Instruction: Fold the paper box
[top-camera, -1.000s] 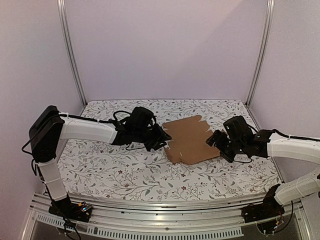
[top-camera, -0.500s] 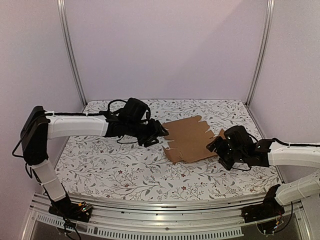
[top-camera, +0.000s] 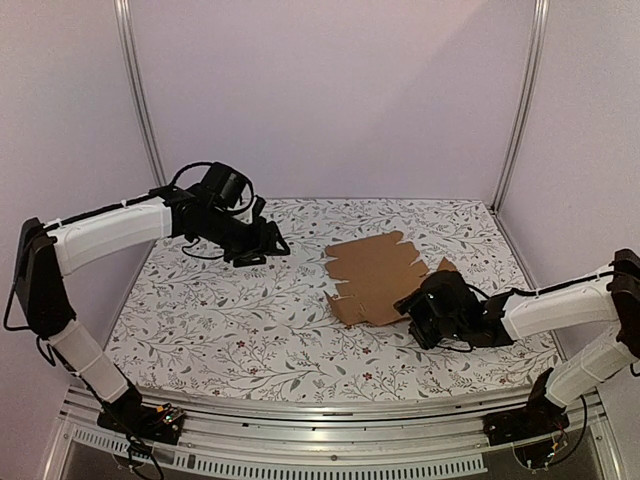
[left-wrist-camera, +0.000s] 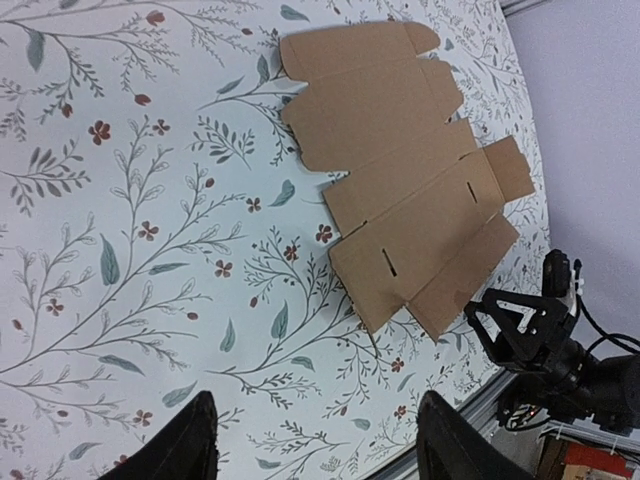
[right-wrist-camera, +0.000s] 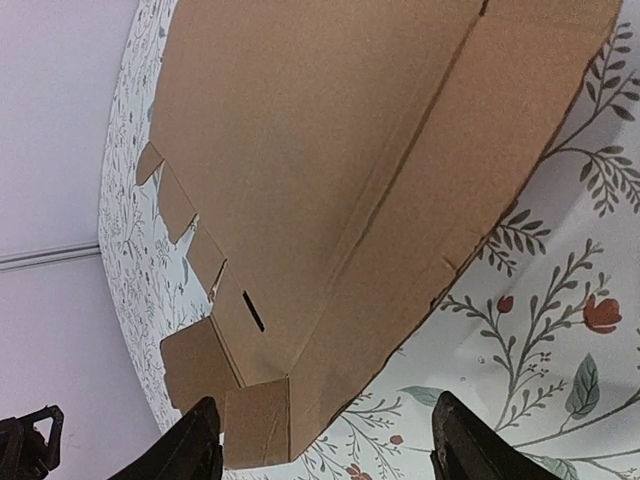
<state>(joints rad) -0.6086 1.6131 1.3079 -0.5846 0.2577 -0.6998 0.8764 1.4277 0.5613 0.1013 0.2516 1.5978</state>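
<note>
Item one, the paper box (top-camera: 378, 275): a plain brown die-cut cardboard sheet with flaps, tabs and two narrow slots. It lies unfolded on the white tabletop (top-camera: 230, 320), which is printed with grey sprigs and small red flowers, and sits right of centre. No panel stands up that I can see, so the folding looks barely begun. Item two, the right pincer (top-camera: 420, 318): black and two-fingered, low at the sheet's near right corner, fingers apart with nothing clamped. I judge it is set there to get under the near long flap and turn it up along its crease. Item three, the left pincer (top-camera: 262, 243): black, fingers spread wide and empty, held high over the far left of the tabletop, well apart from the sheet. This probably leaves the other arm room and gives its camera the whole sheet. Not determinable: whether the right fingertips touch the cardboard, since the arm's own body covers that spot from above and the wrist view crops the fingers at the bottom edge. Also unclear is whether the near flap sits slightly lifted.
</note>
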